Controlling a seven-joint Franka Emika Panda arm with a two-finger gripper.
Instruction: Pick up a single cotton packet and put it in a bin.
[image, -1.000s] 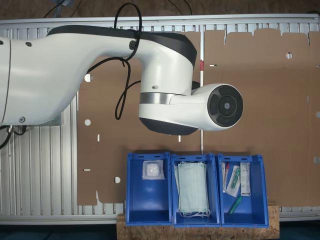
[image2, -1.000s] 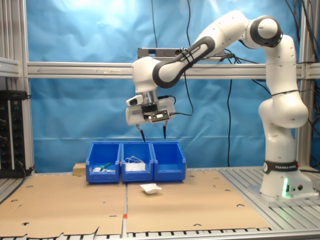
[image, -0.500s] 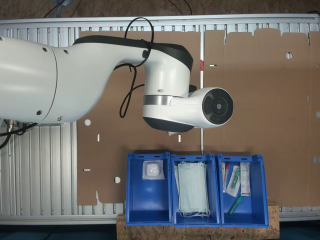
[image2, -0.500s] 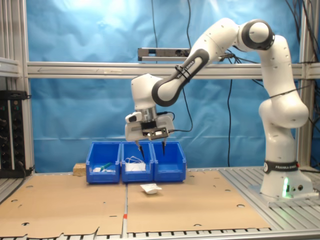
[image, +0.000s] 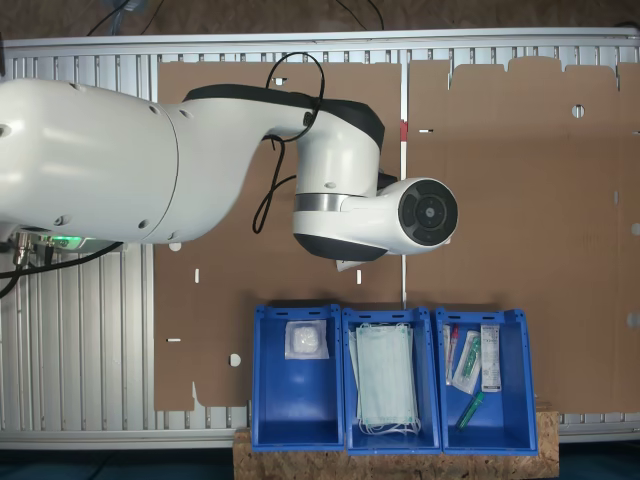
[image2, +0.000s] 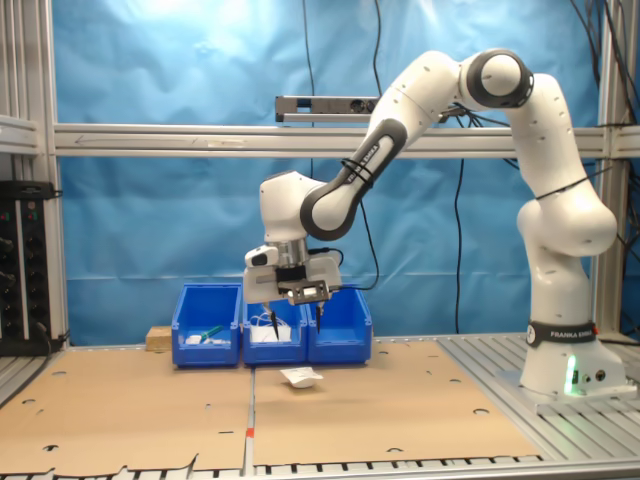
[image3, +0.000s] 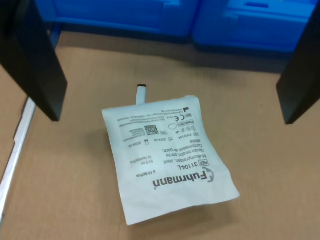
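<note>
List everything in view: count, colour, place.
cotton packet: 1, white with dark print, flat on the cardboard in front of the bins, under the hand
bins: 3, blue, side by side at the cardboard's edge
pad packet: 1, white, in an end bin
face masks: a stack, pale green, middle bin
syringes and tubes: several, white, green, red, other end bin
cardboard: brown sheets covering the table
wood block: 1, tan, beside the bins
arm: 1, white
hand: open, above the packet

The cotton packet (image2: 301, 376) lies on the cardboard (image2: 380, 410), before the bin (image2: 340, 325).
</note>
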